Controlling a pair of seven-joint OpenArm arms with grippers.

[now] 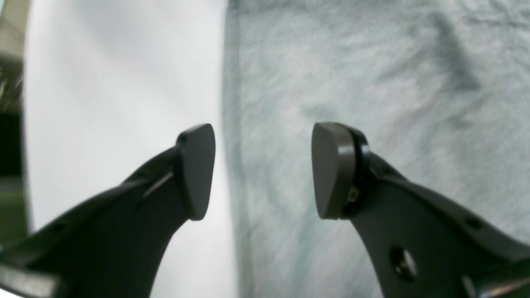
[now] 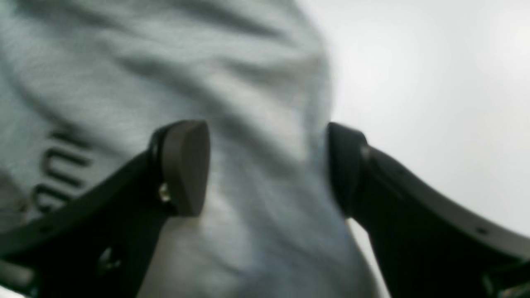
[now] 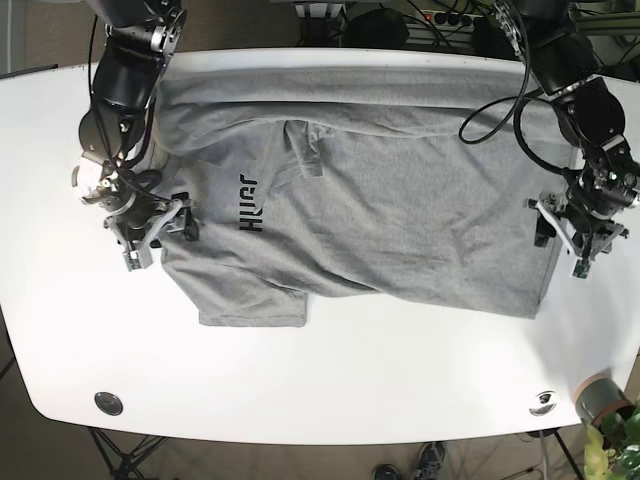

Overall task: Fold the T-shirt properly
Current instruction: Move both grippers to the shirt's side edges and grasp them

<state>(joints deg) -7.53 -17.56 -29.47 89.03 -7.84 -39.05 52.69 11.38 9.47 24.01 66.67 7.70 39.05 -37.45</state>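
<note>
A grey T-shirt (image 3: 380,200) with black lettering lies spread across the white table (image 3: 320,390), its sleeve (image 3: 250,295) pointing to the front edge. At the shirt's right edge, my left gripper (image 3: 558,243) stands open. In the left wrist view this left gripper (image 1: 263,169) straddles the edge of the T-shirt (image 1: 372,82), one finger over bare table, the other over cloth. My right gripper (image 3: 160,238) is open at the shirt's left edge. Seen from its wrist, the right gripper (image 2: 265,169) has T-shirt (image 2: 248,124) cloth between its fingers, not pinched.
A grey cup (image 3: 600,398) and a green plant (image 3: 615,445) sit at the table's front right corner. Two round fittings (image 3: 107,402) (image 3: 543,402) are set near the front edge. Cables (image 3: 500,110) hang over the shirt's back right part.
</note>
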